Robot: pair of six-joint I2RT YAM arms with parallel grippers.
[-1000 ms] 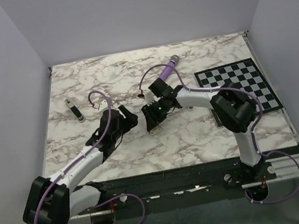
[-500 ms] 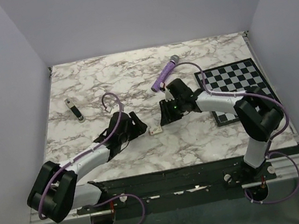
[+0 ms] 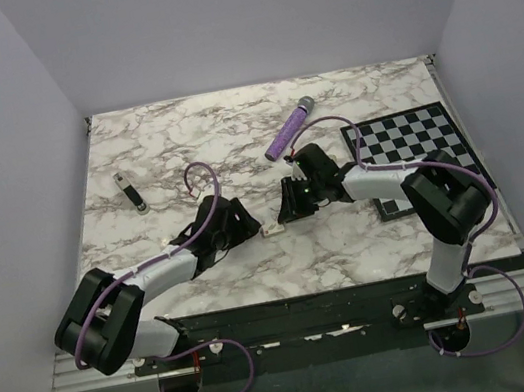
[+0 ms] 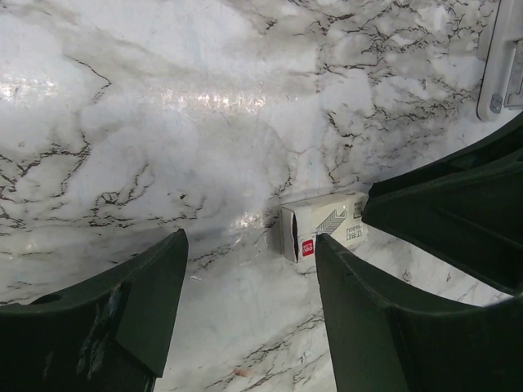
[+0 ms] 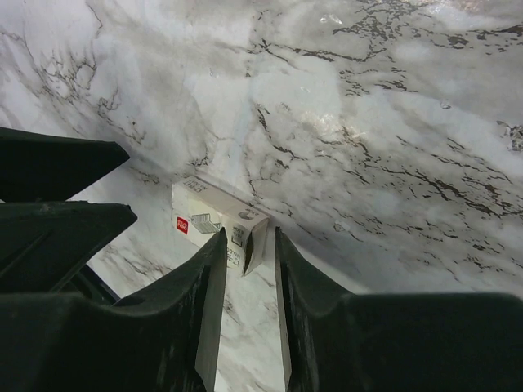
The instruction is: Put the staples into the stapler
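A grey-veined marble table [image 3: 371, 238] fills the floor of a plain white-walled booth, and both arms reach in from its near edge toward the middle. The left gripper [image 3: 248, 222] stands wide open with nothing between its fingers [image 4: 131, 314]. The right gripper [image 3: 285, 214] faces it from the other side, its fingers [image 5: 200, 302] drawn close so that only a narrow slot is left, and it has hold of nothing.

The staples box [image 3: 271, 229], small and cream-white with a red mark, lies flat on the marble between the two tools. It sits just past the left gripper's tips and just past the right gripper's tips, one end partly hidden behind a right finger.

Farther back on the left, well apart from both arms, lies the stapler [image 3: 129, 191]. Behind the right gripper a purple cylinder [image 3: 290, 128] rests at a slant, with a checkerboard [image 3: 424, 137] to its right.
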